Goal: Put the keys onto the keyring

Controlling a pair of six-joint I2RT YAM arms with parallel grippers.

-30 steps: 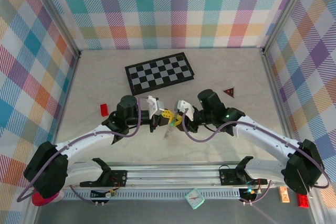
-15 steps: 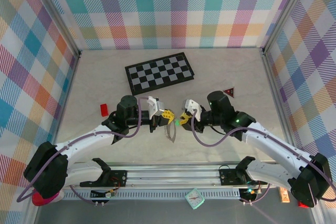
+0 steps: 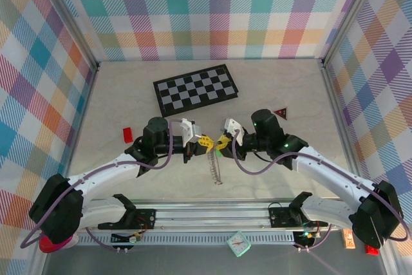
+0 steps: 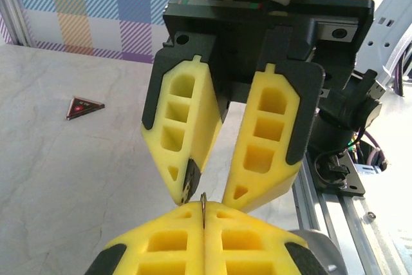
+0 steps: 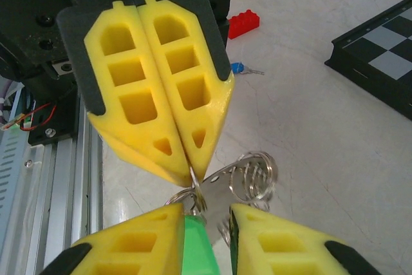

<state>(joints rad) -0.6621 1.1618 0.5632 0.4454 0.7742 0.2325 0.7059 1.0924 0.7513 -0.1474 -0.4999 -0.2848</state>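
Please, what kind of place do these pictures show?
Probably a robot test cell in a laboratory, not a home: a table boxed in by plaid walls, a left arm and right arm bolted to a metal rail, and stray props like a chessboard.

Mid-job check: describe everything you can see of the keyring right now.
The keyring is thin, shiny silver wire, apparently metal, bunched in overlapping loops. The left gripper is shut on it at its fingertips, and from there it dangles as a narrow silver strand between the two grippers. Whether its lower end touches the table is unclear. The green key sits beside it, between the fingers of the right gripper.
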